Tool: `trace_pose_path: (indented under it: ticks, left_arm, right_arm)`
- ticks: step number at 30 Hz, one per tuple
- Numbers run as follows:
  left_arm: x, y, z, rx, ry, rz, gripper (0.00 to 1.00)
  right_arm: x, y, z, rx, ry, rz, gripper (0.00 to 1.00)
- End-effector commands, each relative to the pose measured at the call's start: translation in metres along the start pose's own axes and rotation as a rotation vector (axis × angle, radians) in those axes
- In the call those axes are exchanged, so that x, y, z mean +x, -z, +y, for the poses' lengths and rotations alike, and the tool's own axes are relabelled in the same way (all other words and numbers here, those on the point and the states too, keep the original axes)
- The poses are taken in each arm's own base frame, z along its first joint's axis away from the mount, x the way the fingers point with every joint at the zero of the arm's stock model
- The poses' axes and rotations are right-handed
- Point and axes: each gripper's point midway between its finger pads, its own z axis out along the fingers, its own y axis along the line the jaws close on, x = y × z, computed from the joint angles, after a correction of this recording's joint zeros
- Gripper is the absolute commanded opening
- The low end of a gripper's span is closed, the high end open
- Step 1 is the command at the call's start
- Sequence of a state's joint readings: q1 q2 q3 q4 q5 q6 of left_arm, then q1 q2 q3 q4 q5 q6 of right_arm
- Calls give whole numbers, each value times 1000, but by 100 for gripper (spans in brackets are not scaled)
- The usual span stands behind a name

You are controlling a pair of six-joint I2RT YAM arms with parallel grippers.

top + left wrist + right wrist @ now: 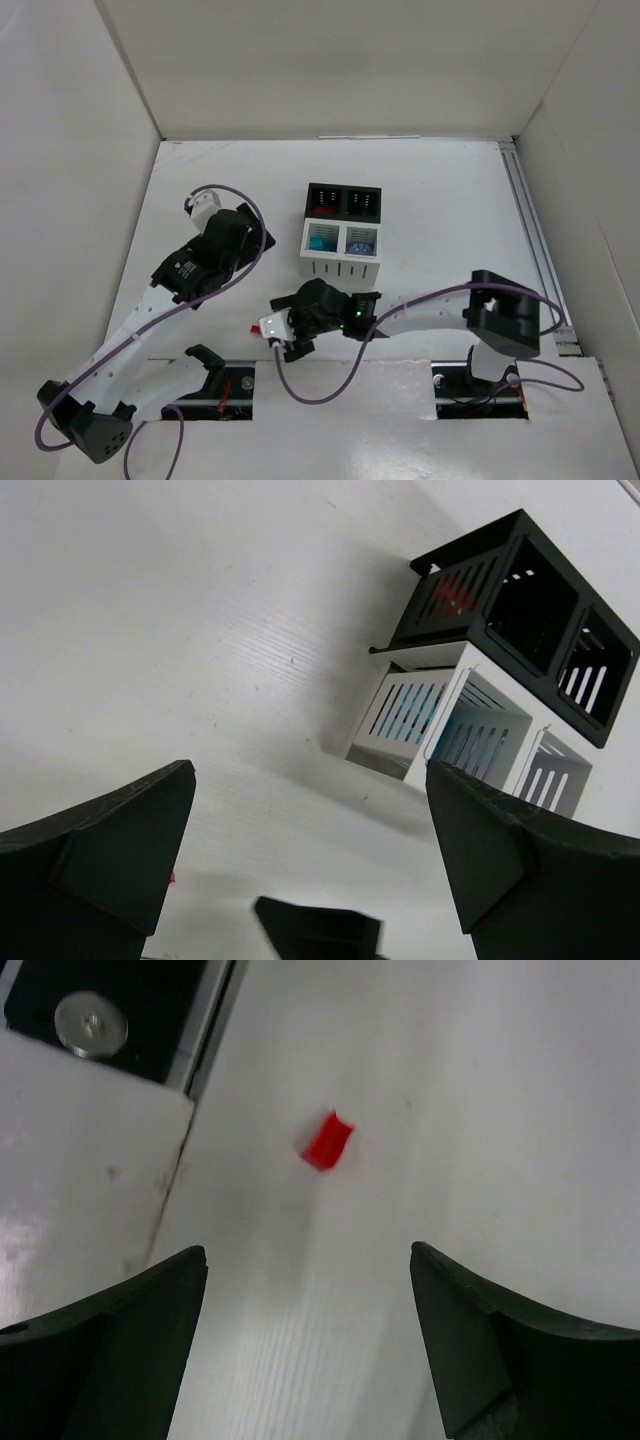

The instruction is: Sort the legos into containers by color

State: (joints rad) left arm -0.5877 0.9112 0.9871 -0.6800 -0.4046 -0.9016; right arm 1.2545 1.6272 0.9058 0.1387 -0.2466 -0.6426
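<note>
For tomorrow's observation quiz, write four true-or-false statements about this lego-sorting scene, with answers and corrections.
1. A red lego lies on the table, outside every bin. True.
2. The right claw is shut on that red lego. False: its jaws stand open and the lego lies loose ahead of them.
3. The left claw is open and holds nothing. True.
4. The four containers stand in one straight row. False: they form a two-by-two block, with the black pair behind the white pair.
</note>
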Motion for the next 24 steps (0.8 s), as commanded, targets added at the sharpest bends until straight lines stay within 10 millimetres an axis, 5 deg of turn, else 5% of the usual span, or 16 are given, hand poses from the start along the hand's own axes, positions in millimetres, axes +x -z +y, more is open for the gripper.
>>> trace_pose_path:
  ticks: [1,6,13,24]
  left_arm:
    - [3,-1,8,-25,27,-4,99]
    - [7,0,15,-50,12,12,99]
    - [5,2,16,-49,15,1,99]
    - [7,-4,15,-47,7,-1,99]
  right_arm:
    - [-58,-31,-21,60,39,-167,86]
    - [-47,-66,-27,114,-83,-152,68]
    - [-28,-96,-16,68,-122,-116,68]
    - [3,-110,-20,138,-200,-21,56]
